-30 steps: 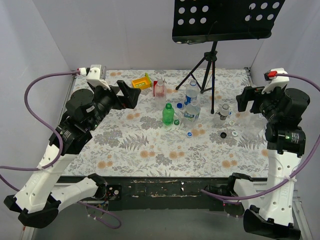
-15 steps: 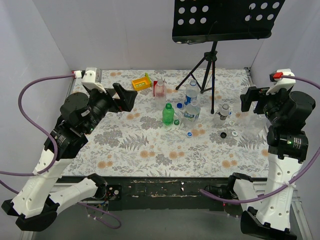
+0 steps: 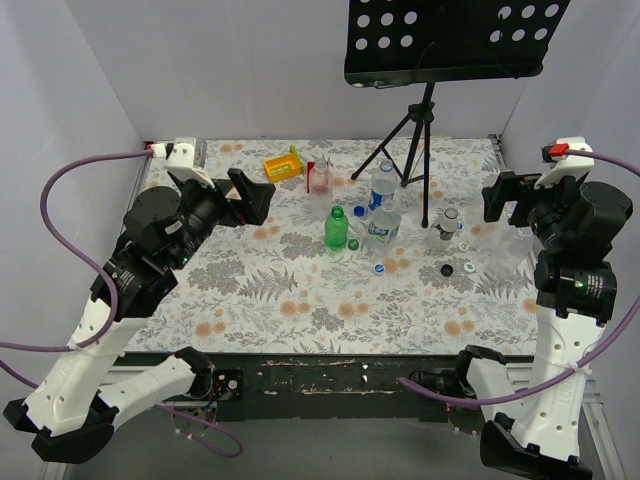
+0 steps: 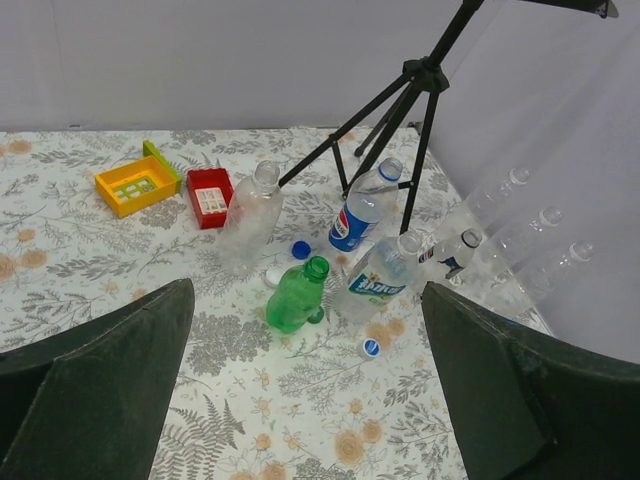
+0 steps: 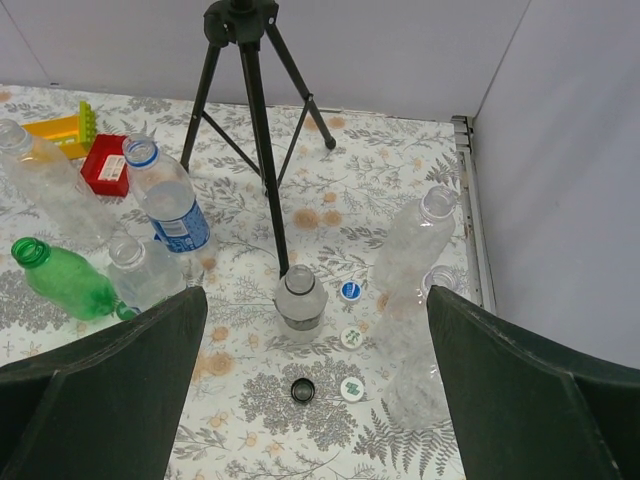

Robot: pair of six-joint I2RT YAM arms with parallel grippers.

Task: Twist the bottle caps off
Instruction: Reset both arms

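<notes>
The bottles (image 4: 372,280) are clear, glossy plastic, and the green bottle (image 4: 296,300) is translucent. The table (image 3: 300,300) has a matt flowered cover. The tripod (image 5: 262,150) looks matt black. The caps (image 5: 350,291) are smooth plastic.

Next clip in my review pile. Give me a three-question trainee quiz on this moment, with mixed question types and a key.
1. True or false: the green bottle has a cap screwed on.
2. What do the left end effector and the right end effector hold? A) a bottle each; B) a cap each; C) nothing, both are open above the table.
3. Fill in: the box lying just beside the red box is coloured ____.

Key: 1 false, its neck is open; 2 C; 3 yellow.
</notes>
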